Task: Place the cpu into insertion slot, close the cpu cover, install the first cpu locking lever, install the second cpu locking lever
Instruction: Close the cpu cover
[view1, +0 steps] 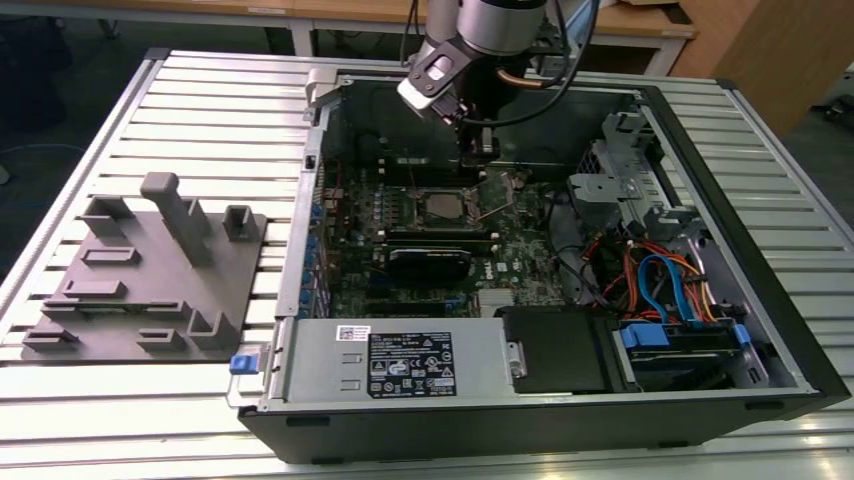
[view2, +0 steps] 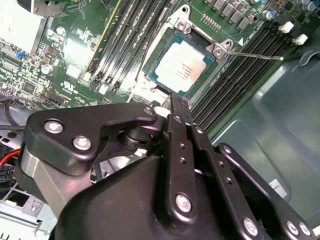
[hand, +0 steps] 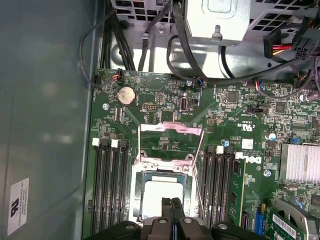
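Observation:
The cpu (view2: 182, 65) lies flat in the insertion slot (view2: 161, 45) of the green motherboard (hand: 225, 115), silvery top up; it is also seen as the cpu (hand: 161, 196) in the first wrist view. The cpu cover (hand: 170, 134) is swung open, away from the socket. A thin metal locking lever (view2: 252, 54) sticks out beside the socket, unlatched. My gripper (view2: 179, 101) hovers just over the socket's edge, its two narrow fingers pressed together and empty. In the exterior view my gripper (view1: 477, 156) hangs inside the case behind the socket (view1: 447, 205).
Black memory slots (hand: 111, 185) flank the socket on both sides. A finned heatsink (hand: 300, 162) and a coin battery (hand: 126, 94) sit on the board. Cables (view1: 654, 280) and a drive cage fill the case's right. A grey fixture plate (view1: 147, 270) lies on the table left of the case.

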